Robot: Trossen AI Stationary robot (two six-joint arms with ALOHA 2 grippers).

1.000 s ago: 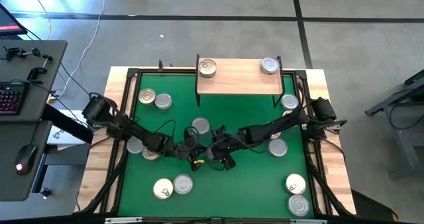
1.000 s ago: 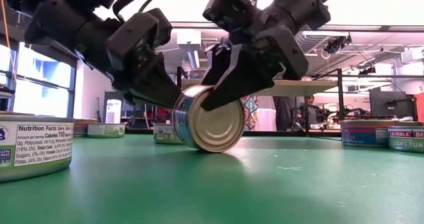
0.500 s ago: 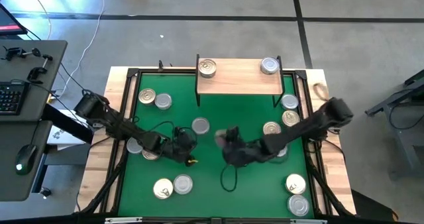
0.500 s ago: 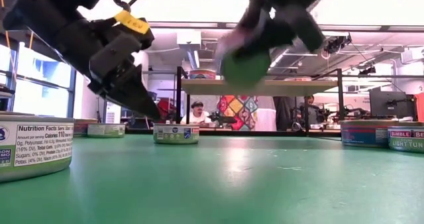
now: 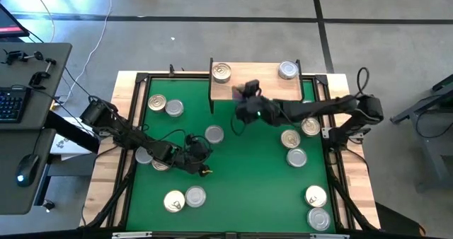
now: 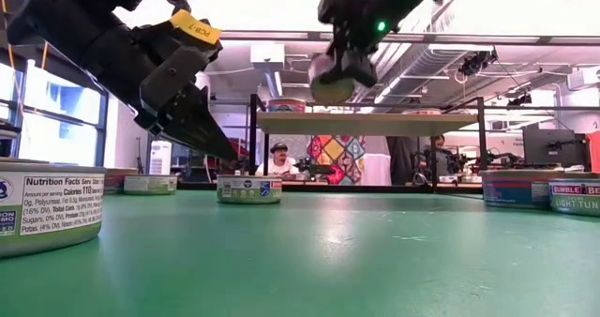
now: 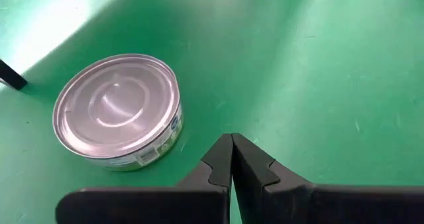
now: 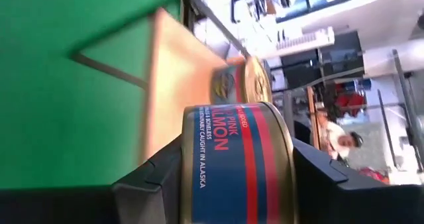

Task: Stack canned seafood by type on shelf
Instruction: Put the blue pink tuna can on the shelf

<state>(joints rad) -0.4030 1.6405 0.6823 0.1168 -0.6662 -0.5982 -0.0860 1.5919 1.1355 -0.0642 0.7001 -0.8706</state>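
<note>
Right tool (image 5: pixel 248 105) now up at the shelf (image 5: pixel 265 89) front edge, clenched on a salmon can (image 8: pixel 232 161), lifted off the mat since a second ago; placement beside the golden can (image 5: pixel 221 72) likely next. Left tool (image 7: pixel 232 159) pinched shut, empty, well short of shelf.

Green mat (image 5: pixel 233 161), grey desk (image 5: pixel 32 126) with keyboard (image 5: pixel 10 106), mouse (image 5: pixel 23 170), person (image 6: pixel 273 159) behind

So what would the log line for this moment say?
right gripper: shut on salmon can, near shelf | left gripper: shut, empty, over mat
</note>
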